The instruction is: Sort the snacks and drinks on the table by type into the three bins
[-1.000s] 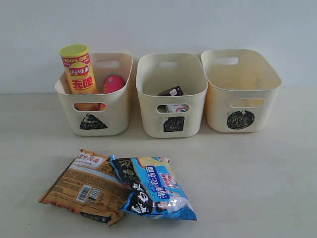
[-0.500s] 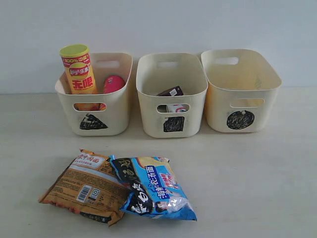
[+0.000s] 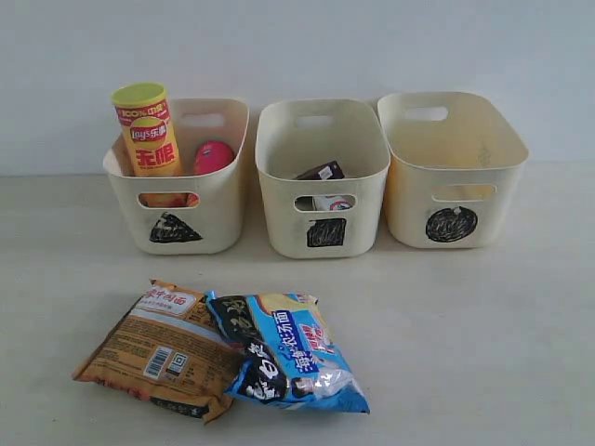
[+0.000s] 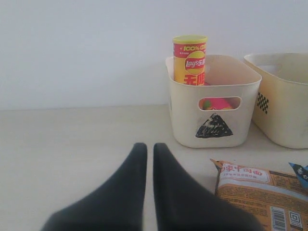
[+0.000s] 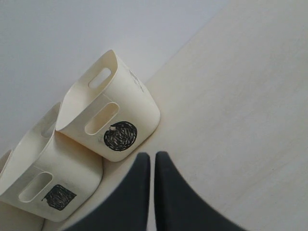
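A: Checking grippers first. Reading the jaws?

B: Seeing left gripper (image 4: 150,147) held well above the table (image 4: 72,144). Jaws narrow, showing only a thin slit between them, gripping nothing. Seeing right gripper (image 5: 152,157) doing the same: jaws pinched nearly together, holding nothing, hovering over bare table near the circle bin (image 5: 108,115).

A: Locating the tubes?

B: Finding both sitting in the triangle bin (image 3: 177,200), leftmost in the row. Seeing the yellow-red chip tube (image 3: 147,130) standing close to upright, leaning a little, with its yellow-green lid (image 3: 138,93) poking well above the rim. Seeing the pink tube (image 3: 213,158) sitting lower just beside it, barely reaching the rim.

A: Cartons?

B: Sitting in the square bin (image 3: 321,186), the middle one. Seeing the dark purple carton (image 3: 321,172) tilting against the near wall. Catching the blue-white carton (image 3: 332,202) only through the handle cut-out, so not telling how it is lying.

A: Spacing of the bins?

B: Standing side by side along the back of the table, marks facing the exterior camera. Seeing the circle bin pressing close to the square bin; not telling whether touching.

A: Bags?

B: Lying flat on the table in front of the bins, well apart from them. Seeing the orange-brown bag (image 3: 153,348) on the left, the blue-black bag (image 3: 284,353) overlapping its right edge and resting on top. Catching the orange-brown bag in the left wrist view too, lying near the fingers (image 4: 178,197) but apart from them.
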### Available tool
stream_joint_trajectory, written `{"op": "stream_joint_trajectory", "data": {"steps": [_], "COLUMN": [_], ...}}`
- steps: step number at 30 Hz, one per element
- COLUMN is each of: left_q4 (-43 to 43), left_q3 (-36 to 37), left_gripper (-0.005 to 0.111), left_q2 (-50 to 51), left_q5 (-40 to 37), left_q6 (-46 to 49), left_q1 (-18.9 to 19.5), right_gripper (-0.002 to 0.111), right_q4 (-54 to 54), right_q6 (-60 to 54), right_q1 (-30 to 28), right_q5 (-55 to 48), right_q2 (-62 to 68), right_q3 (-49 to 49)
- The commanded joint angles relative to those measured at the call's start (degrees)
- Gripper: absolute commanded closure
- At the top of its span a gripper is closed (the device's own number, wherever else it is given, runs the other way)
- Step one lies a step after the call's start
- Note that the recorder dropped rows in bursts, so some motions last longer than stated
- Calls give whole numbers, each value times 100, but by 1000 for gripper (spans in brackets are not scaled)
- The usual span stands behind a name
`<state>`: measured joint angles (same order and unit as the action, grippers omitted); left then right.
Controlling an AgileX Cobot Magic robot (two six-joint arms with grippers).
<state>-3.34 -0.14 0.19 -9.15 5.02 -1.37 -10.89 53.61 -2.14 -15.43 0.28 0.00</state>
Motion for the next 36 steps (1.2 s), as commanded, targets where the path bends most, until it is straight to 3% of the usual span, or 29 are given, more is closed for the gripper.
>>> {"op": "stream_joint_trajectory", "data": {"steps": [1, 24, 36], "left_q4": [-81, -25, -25], "left_q3": [14, 14, 14], "left_gripper": [102, 102, 102], "left_q2": [-19, -19, -19], "left_q5": [58, 59, 59], "left_q6": [10, 10, 10], "left_q1": [19, 19, 19], "right_gripper": [108, 108, 108], "right_q4": [-11, -11, -98], "right_q6": [-19, -9, -171], "right_q1": [-16, -16, 0], "right_q5": [29, 53, 1946], "right_q2": [-28, -28, -28], "right_q3": [0, 0, 0]}}
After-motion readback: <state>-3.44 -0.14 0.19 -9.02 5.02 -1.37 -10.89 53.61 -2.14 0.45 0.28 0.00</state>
